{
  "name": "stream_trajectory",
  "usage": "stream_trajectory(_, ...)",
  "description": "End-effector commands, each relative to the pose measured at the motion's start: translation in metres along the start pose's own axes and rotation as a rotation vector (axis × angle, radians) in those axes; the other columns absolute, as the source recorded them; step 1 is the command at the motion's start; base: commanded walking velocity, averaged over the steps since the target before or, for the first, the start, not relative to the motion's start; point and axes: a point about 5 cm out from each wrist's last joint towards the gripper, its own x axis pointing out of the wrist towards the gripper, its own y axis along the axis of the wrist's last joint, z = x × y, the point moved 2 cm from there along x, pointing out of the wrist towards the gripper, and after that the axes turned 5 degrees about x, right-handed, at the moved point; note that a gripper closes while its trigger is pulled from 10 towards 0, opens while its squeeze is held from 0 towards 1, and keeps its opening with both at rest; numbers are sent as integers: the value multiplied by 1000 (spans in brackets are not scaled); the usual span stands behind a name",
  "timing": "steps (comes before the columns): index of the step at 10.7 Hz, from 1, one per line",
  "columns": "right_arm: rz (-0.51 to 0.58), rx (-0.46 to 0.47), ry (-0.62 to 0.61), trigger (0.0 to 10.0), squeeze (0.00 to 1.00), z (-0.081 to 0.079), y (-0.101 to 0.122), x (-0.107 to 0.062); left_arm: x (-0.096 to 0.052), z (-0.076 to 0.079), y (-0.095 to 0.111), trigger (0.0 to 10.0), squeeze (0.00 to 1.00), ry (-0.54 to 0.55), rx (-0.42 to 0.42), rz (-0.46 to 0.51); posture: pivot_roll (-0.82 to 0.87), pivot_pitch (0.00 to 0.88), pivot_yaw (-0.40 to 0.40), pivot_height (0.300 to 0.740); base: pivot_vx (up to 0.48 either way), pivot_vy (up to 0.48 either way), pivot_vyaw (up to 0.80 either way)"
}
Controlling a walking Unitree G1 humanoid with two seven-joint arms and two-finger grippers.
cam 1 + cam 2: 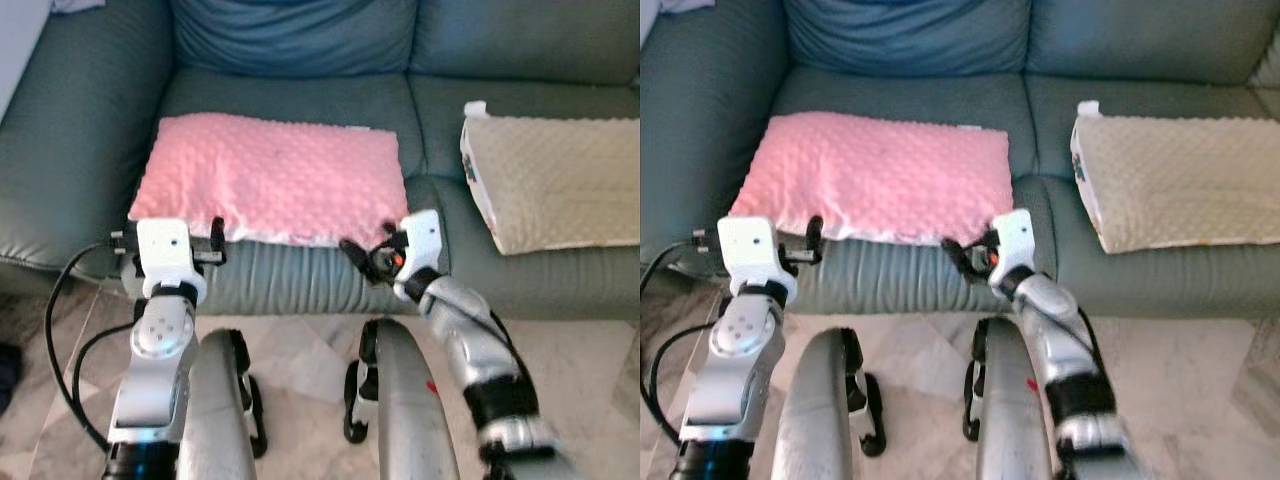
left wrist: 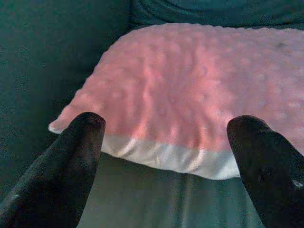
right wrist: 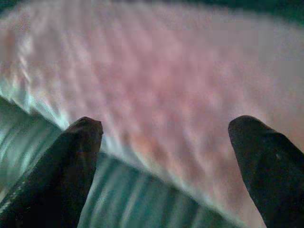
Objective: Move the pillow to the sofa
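Left end effector [image 1: 172, 243] and right end effector [image 1: 368, 258] both raised forward, fingers spread.

Soft, even daylight fills both eye views, no harsh glare, and the pink pillow [image 1: 270, 178] reads bright against the dull grey-green sofa [image 1: 80, 130]. A thin shadow runs under the pillow's front edge at the seat's front rim. The lower right arm smears with blur. The left wrist view is dim and bluish; the right wrist view is murky, streaked and badly out of focus.
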Motion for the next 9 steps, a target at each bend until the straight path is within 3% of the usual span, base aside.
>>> stream_trajectory(1, 23, -8, 5, 10000, 1000, -7, 3, -3, -1, -3, -4, 10000, 0, 19, 6, -13, -14, 300, -31, 609, 0, 0, 0)
stream_trajectory(2, 15, 17, 9, 10000, 1000, -12, -1, -5, 1, -1, -3, 10000, 0, 20, 0, -9, -19, 298, -33, 609, 0, 0, 0)
stream_trajectory(3, -22, 40, -3, 10000, 1000, -8, -11, -8, 1, 1, -3, 10000, 0, 16, -3, -8, -19, 301, -36, 609, 0, 0, 0)
stream_trajectory(4, -81, 121, -40, 10000, 1000, 1, -25, -13, -1, 1, -4, 10000, 0, 10, -3, -12, -16, 307, -37, 609, 0, 0, 0)
stream_trajectory(6, -103, 112, -53, 10000, 1000, 7, -29, -14, -3, -3, -6, 10000, 0, 17, 0, -20, -8, 317, -39, 609, 0, 0, 0)
stream_trajectory(9, -132, 68, -99, 10000, 1000, 28, -32, -11, -9, -4, -7, 10000, 0, 18, 6, -30, 12, 344, -34, 609, 0, 0, 0)
